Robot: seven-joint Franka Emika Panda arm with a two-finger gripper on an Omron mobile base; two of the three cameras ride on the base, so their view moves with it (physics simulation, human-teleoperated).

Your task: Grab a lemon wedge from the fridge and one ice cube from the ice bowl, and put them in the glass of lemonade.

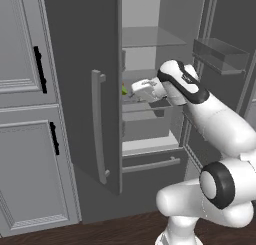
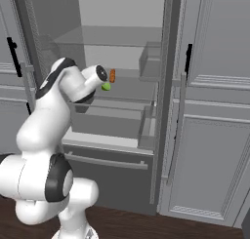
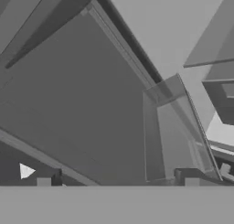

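The fridge stands with its doors swung open, and my arm reaches in over a middle shelf. The lemon wedge, a tiny yellow-green piece, lies on that shelf just below and beside my hand; it shows as a green speck left of the hand in the left base view. My gripper is open. In the hand view its fingertips stand far apart with nothing between them, looking at grey fridge walls and a clear bin. The ice bowl and the glass of lemonade are out of view.
A thin orange stick lies on the shelf just behind the wedge. A pushed-in drawer sits under the shelf. Clear door bins hang on the right door. Paneled grey cabinets flank the fridge.
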